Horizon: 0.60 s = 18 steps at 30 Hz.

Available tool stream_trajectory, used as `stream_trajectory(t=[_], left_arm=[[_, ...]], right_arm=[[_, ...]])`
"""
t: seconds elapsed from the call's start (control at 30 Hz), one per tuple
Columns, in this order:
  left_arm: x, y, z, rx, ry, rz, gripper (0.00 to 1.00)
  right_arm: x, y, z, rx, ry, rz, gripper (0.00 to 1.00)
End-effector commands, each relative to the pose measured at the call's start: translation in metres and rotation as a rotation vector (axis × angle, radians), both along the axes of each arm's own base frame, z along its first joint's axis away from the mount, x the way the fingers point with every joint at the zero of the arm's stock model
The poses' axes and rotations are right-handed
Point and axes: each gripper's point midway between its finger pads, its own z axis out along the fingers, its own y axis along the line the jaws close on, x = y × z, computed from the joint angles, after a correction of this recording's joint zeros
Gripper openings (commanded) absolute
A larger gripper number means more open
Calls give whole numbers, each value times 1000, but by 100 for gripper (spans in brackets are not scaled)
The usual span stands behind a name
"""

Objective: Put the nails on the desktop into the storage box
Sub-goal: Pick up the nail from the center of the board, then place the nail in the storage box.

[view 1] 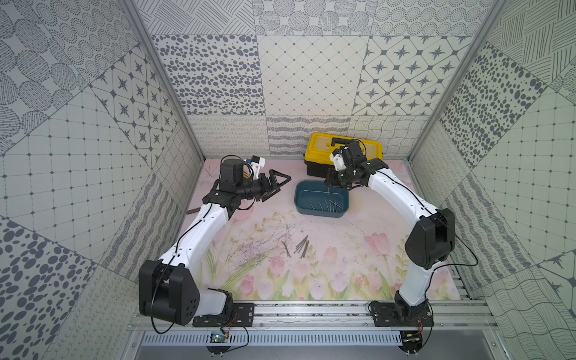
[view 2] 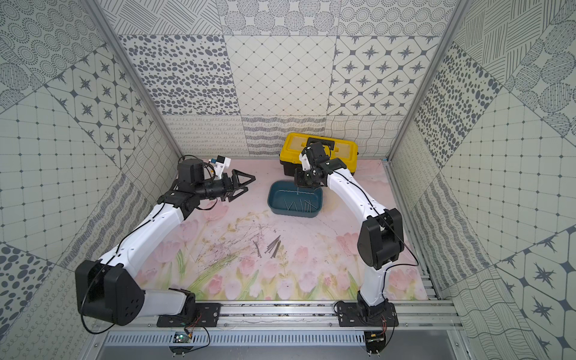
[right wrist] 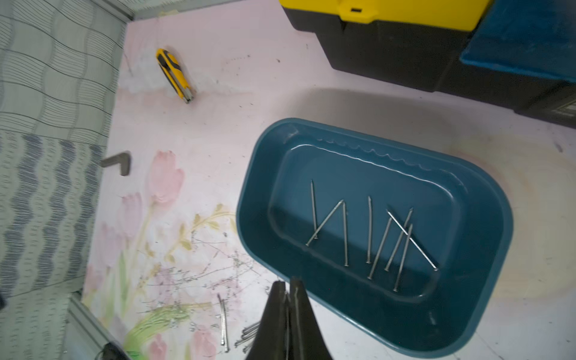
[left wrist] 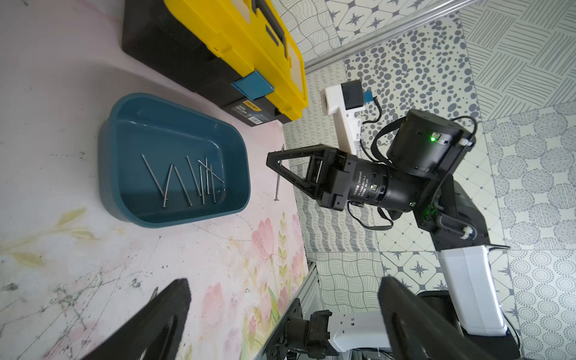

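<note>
Your right gripper point(right wrist: 288, 286), clenched on one nail point(left wrist: 278, 176) dangling just over the storage box point(view 1: 321, 213)'s far rim, may bounce it off that rim onto the desktop point(view 1: 343, 249), where loose nails point(view 1: 301, 246) lie near the box; your left gripper point(view 1: 277, 187) gapes empty beside it.

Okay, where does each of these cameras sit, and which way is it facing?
Top views: high above the arm bases, facing down and toward the back wall, over the desktop; both arms, left gripper and right gripper show.
Left wrist: on the left arm, facing across the box at the right gripper pinching a nail; own open fingers show.
Right wrist: on the right arm, facing down into the box; own shut fingertips show.
Shared: both wrist views hold box and toolbox.
</note>
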Motion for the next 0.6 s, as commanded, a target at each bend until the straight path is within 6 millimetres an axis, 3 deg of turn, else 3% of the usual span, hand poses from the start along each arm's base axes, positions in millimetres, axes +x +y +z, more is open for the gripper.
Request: stream_trajectory(t=[0.0, 0.27, 0.57], left_arm=[[-26, 9, -50, 53, 304, -11, 99], [-45, 17, -62, 103, 292, -18, 99], [-48, 20, -72, 115, 301, -1, 99]], right_arm=[[6, -22, -33, -200, 2, 58, 0], [22, -44, -71, -335, 23, 76, 0], [32, -43, -101, -358, 58, 81, 0]])
